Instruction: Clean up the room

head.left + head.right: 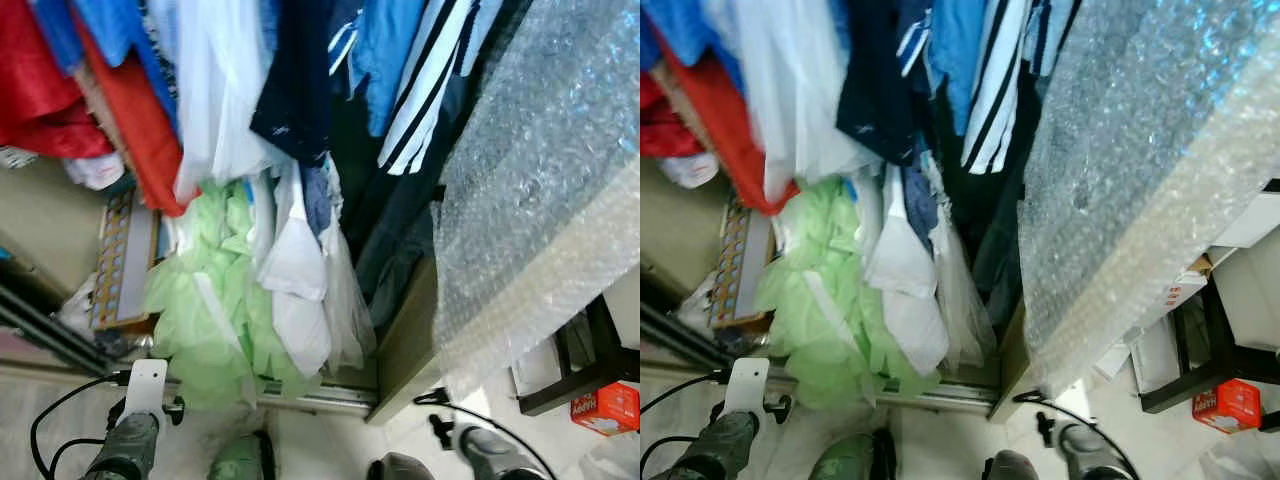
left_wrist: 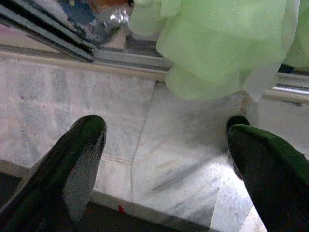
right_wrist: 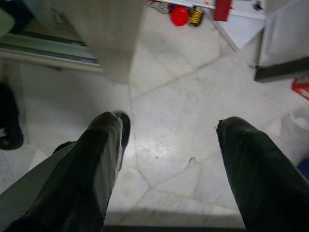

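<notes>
The room looks barely tidied: a red box (image 1: 604,408) lies on the floor (image 3: 169,121) at the near right, clothes (image 1: 240,100) hang ahead, and both the left hand (image 2: 164,164) and right hand (image 3: 166,159) gape open, holding nothing.

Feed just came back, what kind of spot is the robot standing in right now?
Most likely a bedroom or dressing corner, facing an open sliding wardrobe. Hanging clothes crowd the top, a light green garment droops to the metal door track, and the floor is pale marble tile. A bubble-wrapped panel leans alongside.
</notes>
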### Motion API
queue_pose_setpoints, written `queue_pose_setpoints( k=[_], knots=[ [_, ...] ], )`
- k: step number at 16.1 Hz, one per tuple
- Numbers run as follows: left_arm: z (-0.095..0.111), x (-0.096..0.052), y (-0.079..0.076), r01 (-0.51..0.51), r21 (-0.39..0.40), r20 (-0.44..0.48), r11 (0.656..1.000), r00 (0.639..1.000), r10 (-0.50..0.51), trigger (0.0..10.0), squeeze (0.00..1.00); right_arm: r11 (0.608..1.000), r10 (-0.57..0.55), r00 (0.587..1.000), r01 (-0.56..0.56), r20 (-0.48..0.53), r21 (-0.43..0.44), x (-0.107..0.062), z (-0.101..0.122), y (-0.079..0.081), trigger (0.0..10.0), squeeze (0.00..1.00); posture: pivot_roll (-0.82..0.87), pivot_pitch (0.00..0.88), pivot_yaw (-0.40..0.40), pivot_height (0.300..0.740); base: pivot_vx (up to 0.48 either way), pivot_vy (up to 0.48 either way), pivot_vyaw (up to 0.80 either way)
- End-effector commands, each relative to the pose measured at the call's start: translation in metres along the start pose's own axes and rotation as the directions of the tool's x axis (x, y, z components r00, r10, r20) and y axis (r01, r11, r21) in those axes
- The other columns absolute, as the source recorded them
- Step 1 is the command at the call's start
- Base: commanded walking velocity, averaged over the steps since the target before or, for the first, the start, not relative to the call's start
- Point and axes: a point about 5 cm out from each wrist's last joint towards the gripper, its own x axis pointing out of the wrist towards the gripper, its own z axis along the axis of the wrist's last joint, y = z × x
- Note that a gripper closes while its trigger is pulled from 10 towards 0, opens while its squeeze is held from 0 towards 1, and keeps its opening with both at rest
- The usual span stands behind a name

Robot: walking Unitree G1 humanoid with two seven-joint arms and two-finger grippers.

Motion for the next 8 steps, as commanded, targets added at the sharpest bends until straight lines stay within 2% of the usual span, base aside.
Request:
queue_pose_setpoints(
  k=[1, 3, 4, 7, 8],
  knots=[
    [-0.003, -0.001, -0.005, 0.014, 0.008, -0.008, 1.0, 1.0, -0.014, 10.0, 0.0, 1.0, 0.001, 1.0, -0.001, -0.016, 0.026, 0.0, -0.002, -0.002, 10.0, 0.0, -0.03, 0.085, -0.014, 0.74, 0.0, 0.0, 0.0],
    [-0.004, -0.001, -0.023, 0.036, 0.019, -0.008, 0.999, 0.999, -0.036, 10.0, 0.0, 0.999, 0.025, 0.998, -0.027, -0.063, -0.031, 0.0, -0.004, -0.001, 10.0, 0.0, -0.03, 0.09, -0.008, 0.74, 0.0, 0.0, 0.0],
    [-0.002, -0.002, -0.03, 0.044, 0.022, -0.006, 0.999, 0.999, -0.044, 10.0, 0.0, 0.999, 0.03, 0.997, -0.032, -0.077, -0.021, 0.0, -0.005, -0.001, 10.0, 0.0, -0.03, 0.091, -0.007, 0.74, 0.0, 0.0, 0.0],
    [0.008, -0.001, -0.041, 0.057, 0.019, 0.006, 0.998, 0.998, -0.057, 10.0, 0.0, 0.999, 0.036, 0.996, -0.036, -0.087, 0.0, 0.0, -0.006, 0.001, 10.0, 0.0, -0.04, 0.09, -0.002, 0.74, 0.0, 0.0, 0.0],
    [0.013, 0.0, -0.043, 0.059, 0.019, 0.013, 0.998, 0.998, -0.059, 10.0, 0.0, 0.999, 0.034, 0.996, -0.033, -0.08, 0.011, 0.0, -0.006, 0.001, 10.0, 0.0, -0.04, 0.09, -0.002, 0.74, 0.0, 0.356, 0.0]
  ],
)
